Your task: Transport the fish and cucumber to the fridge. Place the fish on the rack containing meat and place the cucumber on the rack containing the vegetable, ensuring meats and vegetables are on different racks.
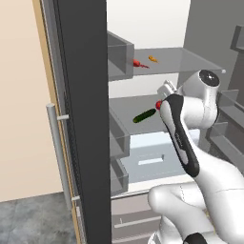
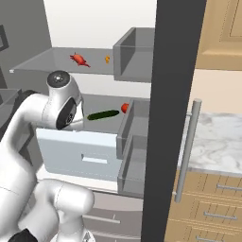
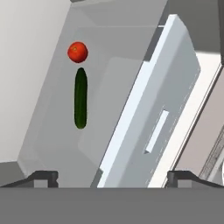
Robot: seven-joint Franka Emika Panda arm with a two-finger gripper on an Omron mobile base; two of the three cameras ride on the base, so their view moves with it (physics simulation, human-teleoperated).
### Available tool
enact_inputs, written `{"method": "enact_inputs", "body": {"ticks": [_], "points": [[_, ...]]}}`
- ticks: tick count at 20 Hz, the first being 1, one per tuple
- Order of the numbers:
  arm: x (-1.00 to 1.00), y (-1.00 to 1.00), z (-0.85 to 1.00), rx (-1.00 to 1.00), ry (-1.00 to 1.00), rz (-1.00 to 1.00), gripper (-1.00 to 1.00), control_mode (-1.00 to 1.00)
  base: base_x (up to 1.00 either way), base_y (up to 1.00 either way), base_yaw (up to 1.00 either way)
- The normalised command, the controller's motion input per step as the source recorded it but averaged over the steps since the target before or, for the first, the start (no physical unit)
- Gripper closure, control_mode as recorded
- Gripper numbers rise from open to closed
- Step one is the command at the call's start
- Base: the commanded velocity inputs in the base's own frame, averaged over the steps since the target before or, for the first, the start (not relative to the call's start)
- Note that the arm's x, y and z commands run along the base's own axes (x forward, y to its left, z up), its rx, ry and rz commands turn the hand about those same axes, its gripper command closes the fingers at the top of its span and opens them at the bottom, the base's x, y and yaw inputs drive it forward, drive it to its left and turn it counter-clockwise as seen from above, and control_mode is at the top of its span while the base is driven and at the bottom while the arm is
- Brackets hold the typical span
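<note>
The fridge [image 1: 86, 119] stands open. On its upper glass shelf [image 1: 190, 59] lie the red fish [image 1: 139, 64] and, just to its right, the small orange meat [image 1: 152, 59]; from the right base they are the fish [image 2: 79, 59] and the meat [image 2: 107, 59]. The dark green cucumber [image 3: 80, 98] lies flat on the shelf below, one end close to the red round vegetable [image 3: 77, 52]. My gripper [image 3: 112, 179] hangs open in front of that lower shelf, back from the cucumber [image 2: 103, 115], with nothing between its fingertips [image 3: 43, 177].
A pale blue-white drawer [image 3: 162, 87] sits under the lower shelf. Grey door bins [image 2: 134, 52] jut out on the right door, whose dark edge [image 2: 172, 94] rises close by. A marble counter [image 2: 217, 142] with wooden drawers lies further right.
</note>
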Motion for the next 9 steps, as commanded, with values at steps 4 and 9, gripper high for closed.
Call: {"method": "enact_inputs", "body": {"ticks": [4, 9], "points": [[-1.0, 0.0, 0.64, 0.0, 0.0, 0.0, -1.0, -1.0, 0.0, 0.0, 0.0], [-1.0, -0.02, 0.44, 0.0, -0.03, 0.0, -1.0, -1.0, 0.0, 0.0, 0.0]]}}
